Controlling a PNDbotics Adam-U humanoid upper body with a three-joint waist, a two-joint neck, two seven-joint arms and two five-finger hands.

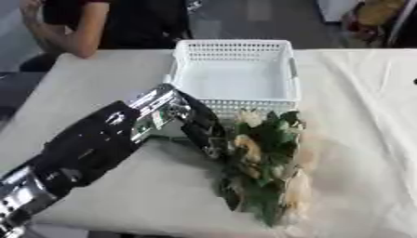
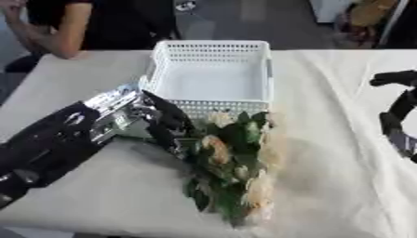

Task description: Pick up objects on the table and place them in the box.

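A bunch of pale cream flowers with dark green leaves (image 1: 265, 162) lies on the table just in front of the white perforated box (image 1: 234, 74). My left hand (image 1: 202, 128) reaches in from the lower left, its fingers pointing down against the left side of the bunch; whether they curl round the stems is blurred. The box is empty inside. My right hand (image 2: 399, 111) shows only in the right eye view at the right edge, away from the flowers, with its fingers relaxed.
A cream cloth (image 1: 358, 116) covers the table. A person sits at the far left edge, not touching anything. The cream cloth stretches left of the box.
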